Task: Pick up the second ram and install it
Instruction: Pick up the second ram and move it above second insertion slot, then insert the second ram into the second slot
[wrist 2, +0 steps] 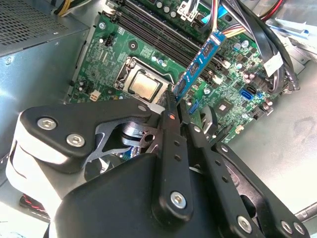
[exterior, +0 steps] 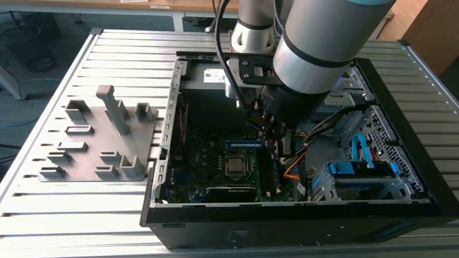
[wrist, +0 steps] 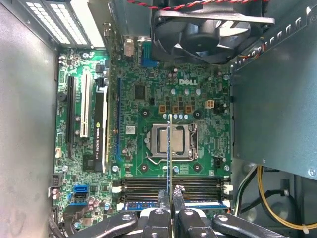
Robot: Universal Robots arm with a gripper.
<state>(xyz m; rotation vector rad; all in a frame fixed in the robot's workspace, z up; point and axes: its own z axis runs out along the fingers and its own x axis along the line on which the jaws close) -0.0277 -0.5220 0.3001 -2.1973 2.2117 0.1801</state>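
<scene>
My gripper (wrist 2: 176, 101) is shut on the second ram (wrist 2: 199, 67), a thin dark strip with blue labels that sticks out from between the fingertips over the green motherboard (wrist 2: 148, 54). In the first wrist view the ram (wrist: 170, 148) shows edge-on, running from the gripper (wrist: 171, 192) across the processor socket (wrist: 171, 140), with the empty memory slots (wrist: 148, 183) just below it. In the exterior view the gripper (exterior: 269, 131) hangs inside the open computer case (exterior: 172, 134), above the board.
Another blue-labelled memory strip (wrist: 148, 205) sits in the slot nearest the gripper. A black fan (wrist: 210, 25), bundled cables (wrist 2: 267, 44), expansion cards (wrist: 99, 124) and drive bays (exterior: 358, 169) crowd the case. The grey fixture (exterior: 100, 140) stands on the slatted table at the exterior view's left.
</scene>
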